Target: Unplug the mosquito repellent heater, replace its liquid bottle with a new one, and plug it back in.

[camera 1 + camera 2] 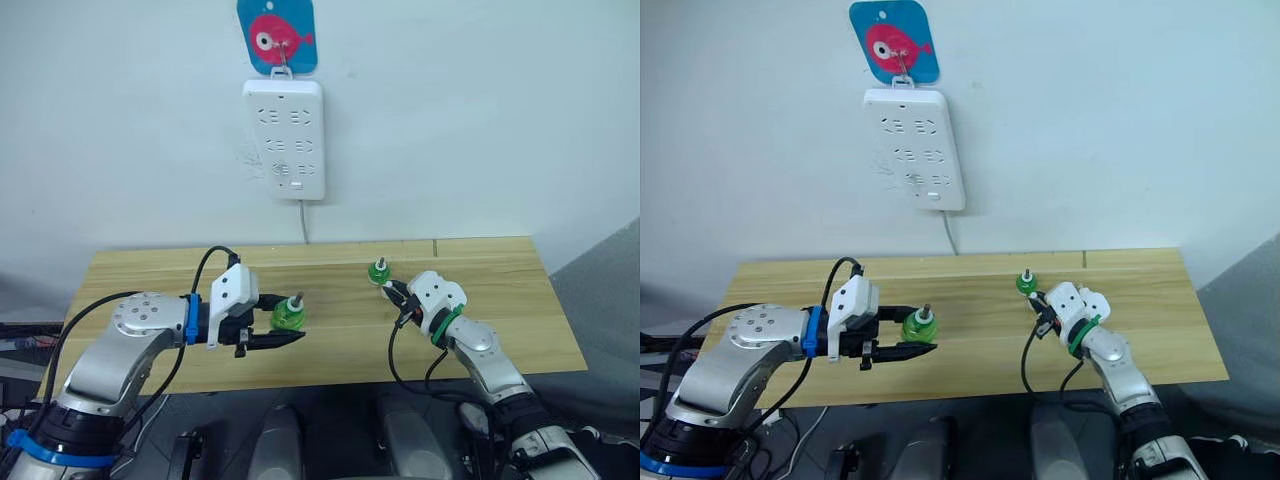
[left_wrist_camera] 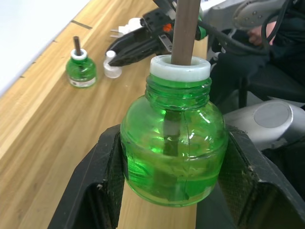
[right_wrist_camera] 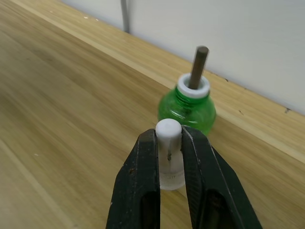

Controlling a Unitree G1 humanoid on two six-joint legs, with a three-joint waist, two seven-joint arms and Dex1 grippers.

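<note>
My left gripper [image 1: 290,322] is shut on a green liquid bottle [image 2: 171,152] with a white collar and a brown wick, held upright well above the wooden table [image 1: 150,270]. A second green bottle [image 1: 378,272] with a wick stands on the table near the back. Just in front of that one, my right gripper [image 3: 169,138] is shut on a small white cap [image 3: 168,143] just above the table. In the left wrist view a small white piece with two prongs, seemingly the mosquito repellent heater [image 2: 127,25], lies just behind the right gripper's fingers [image 2: 138,45].
A long white socket strip [image 1: 284,138] hangs on the wall above the table's middle, with nothing plugged into it, under a blue hook plate with a pink fish [image 1: 277,35]. Its cable [image 1: 304,222] drops behind the table. Bare wood lies between the two grippers.
</note>
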